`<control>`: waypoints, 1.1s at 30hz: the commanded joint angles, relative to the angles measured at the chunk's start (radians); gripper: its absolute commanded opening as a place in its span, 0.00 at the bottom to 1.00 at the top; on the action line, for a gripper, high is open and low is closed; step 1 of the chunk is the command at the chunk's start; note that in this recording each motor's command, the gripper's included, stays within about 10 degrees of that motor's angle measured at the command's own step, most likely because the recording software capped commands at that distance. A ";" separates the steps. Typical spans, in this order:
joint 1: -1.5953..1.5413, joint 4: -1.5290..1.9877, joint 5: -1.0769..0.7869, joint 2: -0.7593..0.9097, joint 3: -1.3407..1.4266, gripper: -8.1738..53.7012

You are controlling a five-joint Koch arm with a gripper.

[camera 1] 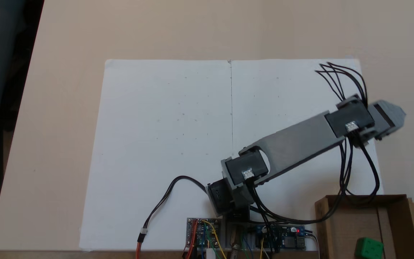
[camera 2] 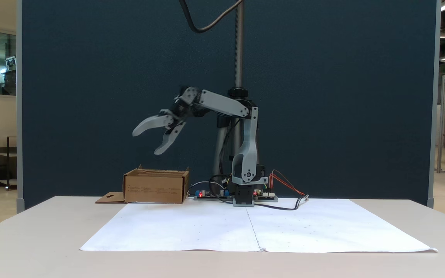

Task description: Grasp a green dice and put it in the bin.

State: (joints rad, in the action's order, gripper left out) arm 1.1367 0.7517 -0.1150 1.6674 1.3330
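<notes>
The green dice (camera 1: 369, 248), a small bright cube with sunken pips, lies inside the bin (camera 1: 343, 223). The bin is a shallow brown cardboard box (camera 2: 155, 188) standing on the bench, its hang-hole flap lying flat alongside.

dice (camera 1: 368, 248): 1, green | bin (camera 2: 155, 188): 1, cardboard | arm (camera 2: 222, 106): 1 | hand (camera 2: 147, 141): 1, two jaws | paper sheets (camera 1: 164, 151): 2, side by side | table (camera 1: 67, 72): 1 | circuit boards (camera 1: 201, 232): 2
</notes>
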 commanded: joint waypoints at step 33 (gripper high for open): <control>-0.973 -0.810 0.097 0.400 0.669 0.84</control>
State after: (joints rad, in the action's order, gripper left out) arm 0.1595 0.0736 -0.0491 2.0279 2.0126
